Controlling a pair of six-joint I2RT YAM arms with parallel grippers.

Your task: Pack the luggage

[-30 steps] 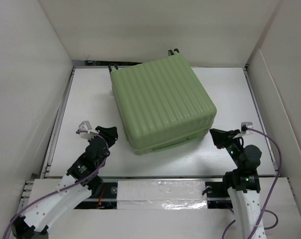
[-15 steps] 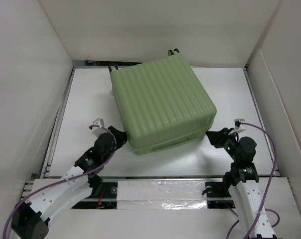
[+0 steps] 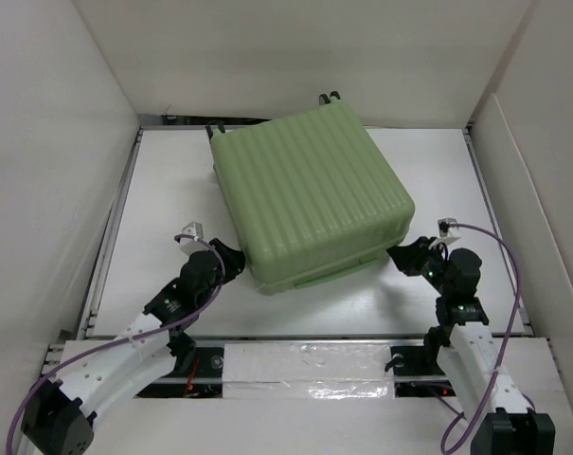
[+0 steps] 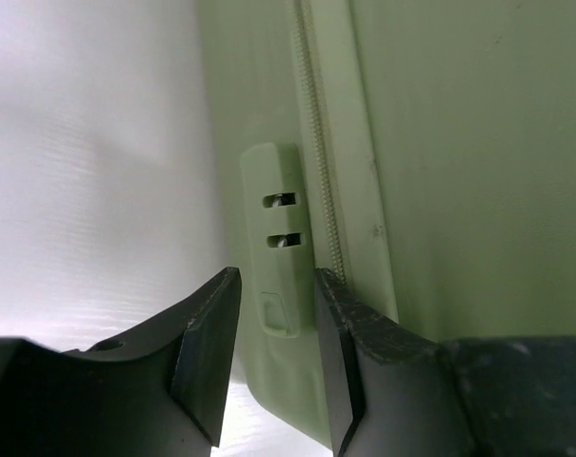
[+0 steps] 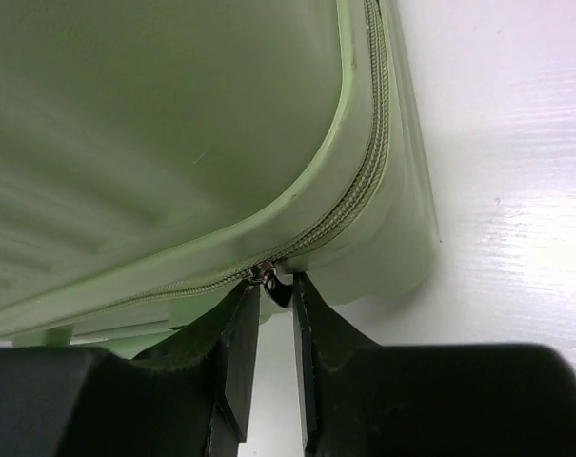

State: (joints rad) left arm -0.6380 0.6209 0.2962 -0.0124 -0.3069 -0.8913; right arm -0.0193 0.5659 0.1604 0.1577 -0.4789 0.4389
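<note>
1. Left gripper (image 4: 276, 276): the jaws stand narrow, with a clear slot between the dark fingers (image 4: 207, 362). The lower end of a pale green lock plate (image 4: 276, 209) with two small slots shows in that gap. I cannot tell whether the pads press on it or only flank it.
2. Just right of the plate, the zipper (image 4: 321, 171) runs along the seam of the shell.
3. Right gripper (image 5: 273, 286): the jaws are also narrow, narrower than the left. A small dark zipper pull (image 5: 266, 276) sits right at the mouth of the gap. I cannot tell whether it is clamped.
4. From that pull, the zipper track curves up round the rounded corner of the shell, with bare white surface to its right.
5. In the top view, the left gripper meets the near-left corner of the luggage (image 3: 310, 190) and the right gripper meets its near-right corner. Both arms reach in from the near edge.
6. The luggage lies flat near the middle of the white table (image 3: 172, 190) with its ribbed shell up and lid down. It is turned at a slant to the table edges.
7. Small black caster wheels (image 3: 330, 98) poke out at the far side.
8. White walls (image 3: 59, 142) close in the left, right and far sides. A purple cable (image 3: 513, 275) loops off the right arm.
</note>
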